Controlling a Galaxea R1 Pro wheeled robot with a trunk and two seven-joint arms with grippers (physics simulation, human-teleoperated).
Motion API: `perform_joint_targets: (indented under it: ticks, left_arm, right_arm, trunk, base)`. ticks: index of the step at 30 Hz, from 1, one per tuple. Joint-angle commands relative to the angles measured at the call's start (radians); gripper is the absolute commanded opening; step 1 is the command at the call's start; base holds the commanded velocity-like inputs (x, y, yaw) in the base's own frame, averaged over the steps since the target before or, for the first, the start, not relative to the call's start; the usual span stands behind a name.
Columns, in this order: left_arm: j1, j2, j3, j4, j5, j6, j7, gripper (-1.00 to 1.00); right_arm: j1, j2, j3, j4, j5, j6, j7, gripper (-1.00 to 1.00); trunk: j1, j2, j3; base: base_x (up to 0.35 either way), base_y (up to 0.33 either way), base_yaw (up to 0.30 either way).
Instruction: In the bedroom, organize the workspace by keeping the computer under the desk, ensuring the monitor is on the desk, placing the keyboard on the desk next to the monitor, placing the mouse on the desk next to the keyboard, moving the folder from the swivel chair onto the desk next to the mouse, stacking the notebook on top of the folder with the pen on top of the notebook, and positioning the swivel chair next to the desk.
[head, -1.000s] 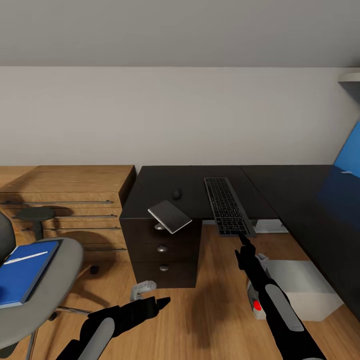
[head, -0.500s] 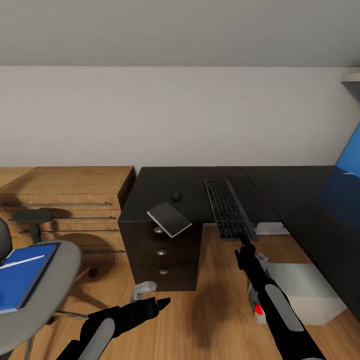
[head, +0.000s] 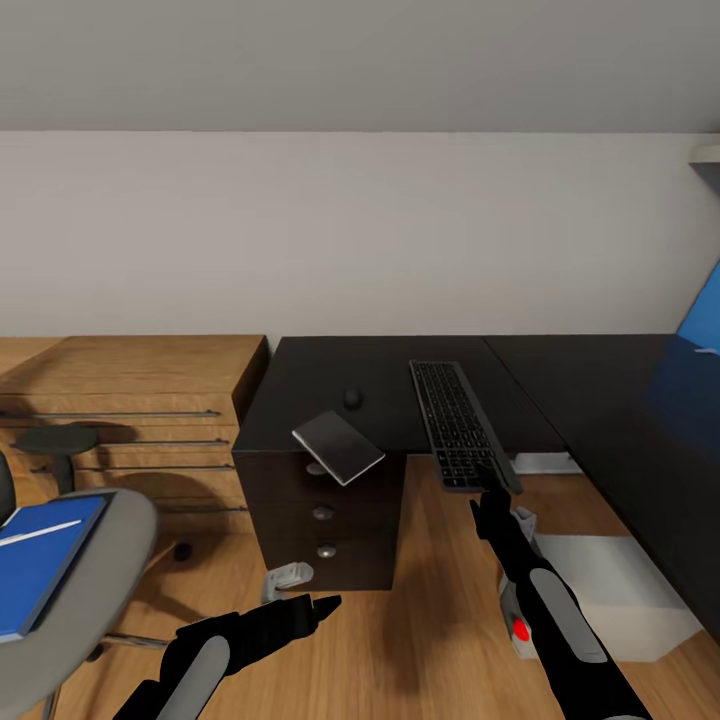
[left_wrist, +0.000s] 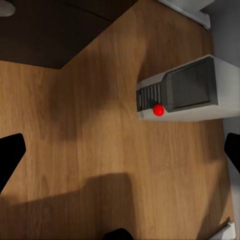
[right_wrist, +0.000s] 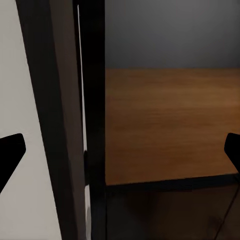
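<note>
The keyboard's near end hangs off the desk (head: 380, 375) edge at frame centre, so the spread-open right gripper (head: 492, 497) just below should nudge it squarely back; the left gripper (head: 300, 610) idles open.

1. Even, soft, moderately bright light; no glare.
2. Soft-edged shadows lie on the wood floor (head: 440, 610) beside the desk (head: 380, 385).
3. Under the desk it is dim.
4. Wrist views look slightly soft.

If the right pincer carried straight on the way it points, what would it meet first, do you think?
Probably the keyboard: the right pincer points at its near end overhanging the desk edge, though depth is unclear.
</note>
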Motion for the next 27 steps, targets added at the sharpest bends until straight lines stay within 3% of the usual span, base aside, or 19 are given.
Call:
perform_joint_targets:
  ticks: [1, 20, 21, 27]
  left_arm:
    - [-0.001, 0.001, -0.001, -0.001, 0.009, 0.002, 0.007, 1.00]
    - [-0.001, 0.001, -0.001, 0.002, 0.009, 0.002, 0.007, 1.00]
    - [-0.001, 0.001, -0.002, 0.002, 0.009, 0.002, 0.007, 1.00]
    - [0.000, -0.001, -0.006, 0.002, 0.009, 0.002, 0.007, 1.00]
  right_arm:
    - [0.000, 0.000, -0.001, 0.000, -0.010, 0.006, 0.003, 1.00]
    - [0.000, 0.000, 0.002, 0.000, -0.008, 0.009, -0.003, 1.00]
    - [0.000, 0.001, 0.002, 0.000, -0.008, 0.009, -0.003, -1.00]
    - [0.000, 0.001, 0.003, 0.000, -0.008, 0.007, -0.006, -1.00]
  trunk:
    - [0.000, 0.000, -0.001]
    - [0.000, 0.000, -0.001]
    - [0.000, 0.000, -0.001]
    - [0.000, 0.000, -0.001]
  base:
    - [0.036, 0.000, 0.000]
    - [0.055, 0.000, 0.000]
    - [0.003, 0.000, 0.000]
    - [0.000, 0.000, 0.000]
